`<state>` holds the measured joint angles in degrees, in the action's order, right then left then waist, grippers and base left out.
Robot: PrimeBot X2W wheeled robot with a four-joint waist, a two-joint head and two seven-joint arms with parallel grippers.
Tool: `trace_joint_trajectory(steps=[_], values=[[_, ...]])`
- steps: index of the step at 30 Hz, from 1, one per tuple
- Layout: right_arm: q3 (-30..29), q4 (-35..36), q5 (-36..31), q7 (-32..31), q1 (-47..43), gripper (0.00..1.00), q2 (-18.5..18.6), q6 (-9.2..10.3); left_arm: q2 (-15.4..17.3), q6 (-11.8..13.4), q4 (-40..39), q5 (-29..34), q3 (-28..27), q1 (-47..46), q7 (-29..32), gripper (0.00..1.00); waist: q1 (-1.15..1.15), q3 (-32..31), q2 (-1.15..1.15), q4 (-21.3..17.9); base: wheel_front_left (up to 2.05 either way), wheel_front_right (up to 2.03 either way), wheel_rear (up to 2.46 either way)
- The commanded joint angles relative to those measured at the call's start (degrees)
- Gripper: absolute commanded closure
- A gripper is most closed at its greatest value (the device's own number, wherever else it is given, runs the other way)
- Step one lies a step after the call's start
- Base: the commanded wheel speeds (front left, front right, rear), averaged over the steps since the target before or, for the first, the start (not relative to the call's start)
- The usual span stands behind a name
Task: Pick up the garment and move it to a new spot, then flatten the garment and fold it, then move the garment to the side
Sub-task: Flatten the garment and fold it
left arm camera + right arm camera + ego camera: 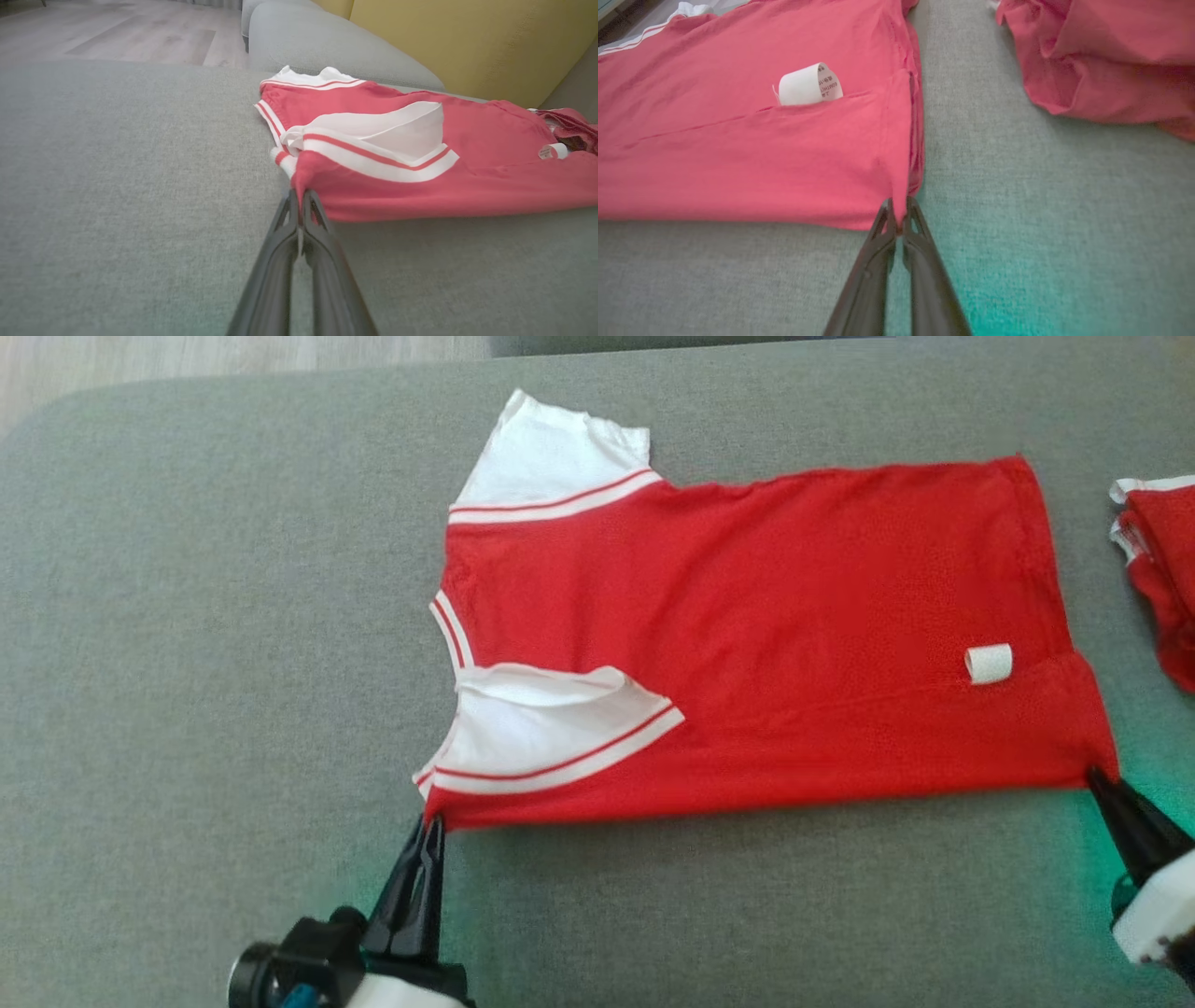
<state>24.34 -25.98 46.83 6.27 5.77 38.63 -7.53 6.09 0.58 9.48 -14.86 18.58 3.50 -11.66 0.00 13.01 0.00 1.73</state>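
The garment [794, 616] is a red T-shirt with white, red-striped sleeves, lying flat on the grey cushion with its collar toward the left. Its near side is folded over, so one white sleeve [551, 728] lies on top of the red body. A small white label [988, 664] curls up close to the hem. My left gripper [432, 823] is shut on the garment's near shoulder corner [299, 186]. My right gripper [1094, 775] is shut on the near hem corner [900, 212]. Both pinch the folded edge low against the cushion.
A second red garment [1162, 579] lies bunched at the right edge, a hand's width from the hem [1101, 60]. The grey cushion [187, 663] stretches wide to the left. A yellow backrest [467, 42] rises behind, and wooden floor [117, 32] lies beyond.
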Motion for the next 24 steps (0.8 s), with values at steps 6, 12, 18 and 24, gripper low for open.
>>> trace_joint_trajectory(steps=[6, 12, 18, 24], values=[[-4.41, 3.83, -0.52, -2.8, -4.97, 0.0, 1.58, 0.04, 1.41, -0.96, -4.1, -3.17, -0.93, 2.05, 4.65, 0.02, 0.0, -0.81, 0.0, 0.23, 0.0, 0.0, 0.0], [-9.65, 6.48, -4.43, -3.35, -5.45, 0.0, -0.5, 0.04, 3.12, -2.03, -7.56, -3.2, -0.62, -2.22, 9.03, 0.0, 0.0, -0.63, 0.0, 0.33, 0.0, 0.0, 0.0], [-14.14, 12.81, -11.09, -4.98, -2.46, 0.0, -3.66, 0.04, 8.66, -6.32, -10.95, -4.45, -1.55, -22.32, 19.36, 0.0, 0.0, 4.67, 0.0, -1.31, 0.0, 0.0, 0.0], [-10.85, 18.22, -11.69, -7.98, 4.32, 0.0, -4.63, 0.04, 15.06, -7.96, -4.96, -8.86, 1.44, -43.56, 30.36, 0.0, 0.0, 10.88, 0.0, -5.46, 0.0, 0.0, 0.0]])
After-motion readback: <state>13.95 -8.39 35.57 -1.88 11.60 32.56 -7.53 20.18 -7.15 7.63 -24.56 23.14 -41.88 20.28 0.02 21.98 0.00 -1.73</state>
